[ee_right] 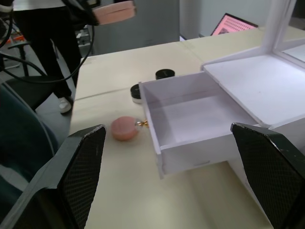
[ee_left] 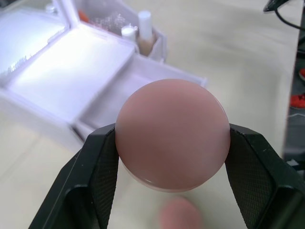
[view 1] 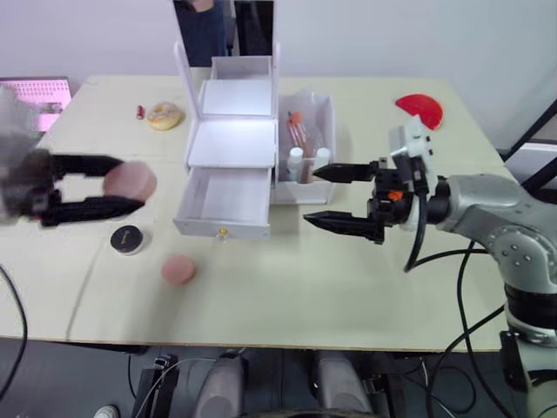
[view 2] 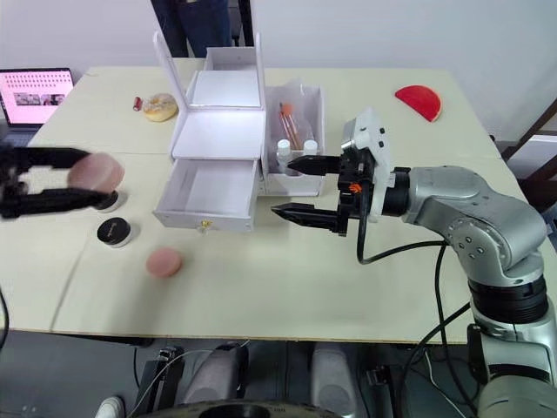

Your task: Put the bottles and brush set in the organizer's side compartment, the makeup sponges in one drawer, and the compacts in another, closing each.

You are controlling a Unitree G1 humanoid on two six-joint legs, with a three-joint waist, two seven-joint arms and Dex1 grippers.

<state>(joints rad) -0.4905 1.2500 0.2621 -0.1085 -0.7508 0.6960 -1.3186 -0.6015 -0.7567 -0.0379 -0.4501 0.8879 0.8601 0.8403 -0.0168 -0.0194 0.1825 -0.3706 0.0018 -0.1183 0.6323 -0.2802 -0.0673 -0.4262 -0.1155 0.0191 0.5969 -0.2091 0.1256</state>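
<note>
Nearest me on the surface [view 2: 287,305] lies a pink makeup sponge [view 2: 164,261], loose and well apart from both claws. Just past it, toward my left, I see a black compact [view 2: 114,232] lying flat, with a second compact [view 2: 109,203] partly hidden behind my left claw's load. My left claw [view 2: 52,181] hangs above that left side of the surface, its fingers clamped on another round pink makeup sponge [ee_left: 172,133], one finger pressed to each side of it. My right claw [view 2: 296,187] hovers in front of the white organizer [view 2: 218,131], fingers spread wide apart and gripping nothing, pointing toward the organizer's lower drawer [view 2: 207,196]. That drawer is pulled out and I see nothing inside it. Right of the drawers, the side compartment [view 2: 305,109] holds white-capped bottles [view 2: 284,150] standing upright and a clear-packed brush set [view 2: 290,122] behind them. Farther back, the organizer's lid stands raised. Beyond, to the left, a small yellowish round thing [view 2: 161,106] and a little red item [view 2: 137,103] lie near the far edge, a laptop [view 2: 36,94] sits at the far left corner, and a red half-round piece [view 2: 419,100] rests at the far right. A person [view 2: 202,26] is reflected in the organizer's mirror.
</note>
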